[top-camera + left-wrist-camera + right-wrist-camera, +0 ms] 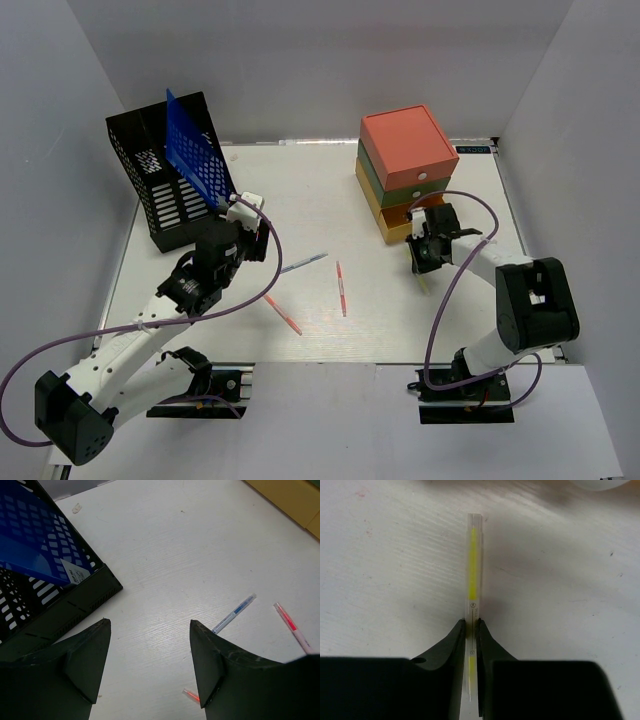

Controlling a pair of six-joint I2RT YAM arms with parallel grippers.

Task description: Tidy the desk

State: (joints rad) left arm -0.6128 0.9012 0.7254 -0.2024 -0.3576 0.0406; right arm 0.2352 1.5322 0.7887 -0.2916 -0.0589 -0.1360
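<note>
The white desk carries loose pens. My right gripper is shut on a yellow pen just in front of the drawer box; in the top view the right gripper hovers low over the desk. My left gripper is open and empty, above bare desk beside the black mesh rack. In the top view the left gripper is near the rack's front corner. A blue pen and two red pens lie mid-desk. The blue pen and a red pen show in the left wrist view.
The black mesh rack at back left holds a blue folder. The stacked orange, green and yellow drawer box stands at back right. White walls enclose the desk on three sides.
</note>
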